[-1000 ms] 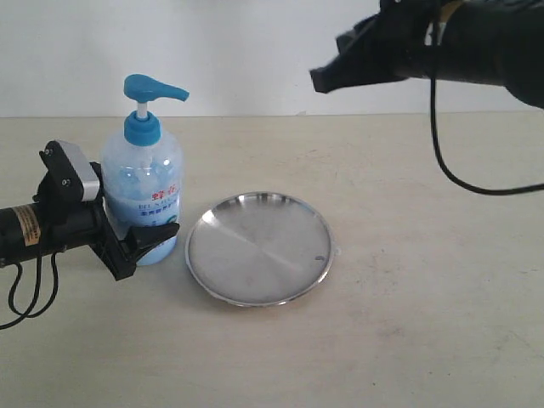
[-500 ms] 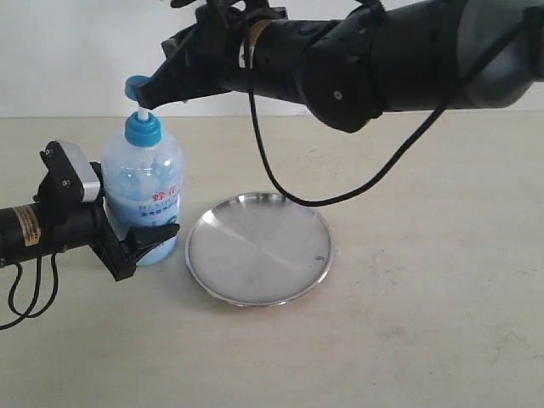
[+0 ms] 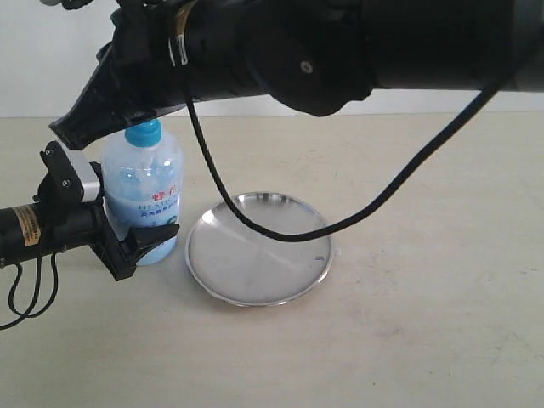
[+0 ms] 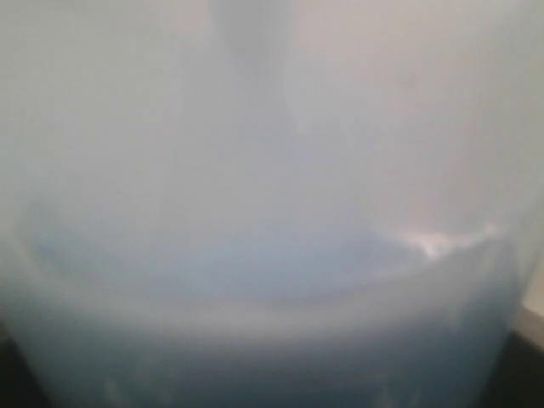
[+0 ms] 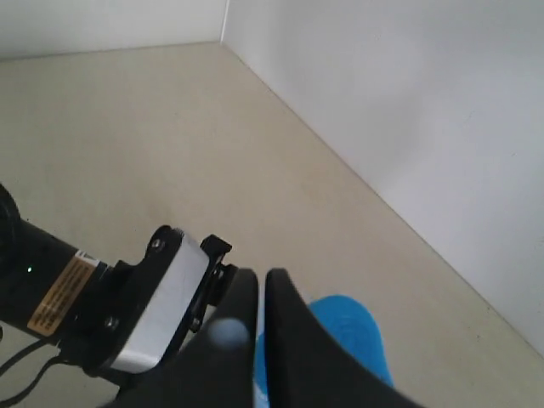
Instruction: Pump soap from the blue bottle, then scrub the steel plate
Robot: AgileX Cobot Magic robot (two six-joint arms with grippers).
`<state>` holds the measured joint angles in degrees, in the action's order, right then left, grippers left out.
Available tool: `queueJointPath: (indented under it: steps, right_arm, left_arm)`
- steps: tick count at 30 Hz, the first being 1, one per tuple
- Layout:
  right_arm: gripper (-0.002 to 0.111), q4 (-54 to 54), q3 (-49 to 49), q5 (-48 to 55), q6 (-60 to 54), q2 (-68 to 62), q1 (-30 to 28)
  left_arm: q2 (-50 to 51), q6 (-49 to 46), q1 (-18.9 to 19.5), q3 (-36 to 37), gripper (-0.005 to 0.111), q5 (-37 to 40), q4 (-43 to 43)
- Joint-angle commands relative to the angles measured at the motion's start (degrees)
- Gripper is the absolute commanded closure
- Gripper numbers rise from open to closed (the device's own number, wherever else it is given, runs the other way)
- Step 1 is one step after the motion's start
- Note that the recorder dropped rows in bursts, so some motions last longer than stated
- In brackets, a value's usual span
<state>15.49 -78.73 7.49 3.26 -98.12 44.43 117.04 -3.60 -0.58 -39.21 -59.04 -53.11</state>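
Observation:
The blue bottle (image 3: pixel 144 183) stands upright left of the steel plate (image 3: pixel 246 265), its pale blue soap (image 3: pixel 136 189) showing through the clear wall. My left gripper (image 3: pixel 155 231) is shut on the bottle low on its body. Bottle wall and soap (image 4: pixel 255 340) fill the blurred left wrist view, where the dark fingers show only at the two bottom corners. My right gripper (image 3: pixel 61 127) reaches across from the right and lies over the pump head, hiding it in the exterior view; only the teal collar (image 3: pixel 150 133) shows. In the right wrist view its shut fingers (image 5: pixel 259 279) rest over the blue pump head (image 5: pixel 353 333).
The bulky right arm (image 3: pixel 340 42) spans the top of the exterior view, and its black cable (image 3: pixel 255 228) hangs down in front of the plate. A dark speck (image 3: pixel 319 258) sits near the plate's right rim. A white wall (image 5: pixel 408 110) meets the beige table behind the bottle.
My right arm has swept from the upper right leftward and come over the pump head, which is now covered. The left gripper, bottle and plate have not moved.

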Motion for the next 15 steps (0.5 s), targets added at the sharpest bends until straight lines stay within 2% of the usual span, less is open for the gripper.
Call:
queueJointPath:
  steps: [1,11,15]
  right_arm:
    - [0.109,0.19,-0.25,3.07,-0.3,0.48,-0.21]
    - [0.109,1.79,-0.25,1.02,2.28,0.34,-4.97]
    - [0.109,1.79,-0.25,0.51,2.37,0.34,-5.09]
  left_arm:
    - [-0.01,-1.23,-0.03,0.17,0.103,2.93,-0.7]
    - [-0.01,-1.23,-0.03,0.17,0.103,2.93,-0.7]
    - [-0.01,-1.23,-0.03,0.17,0.103,2.93,-0.7]
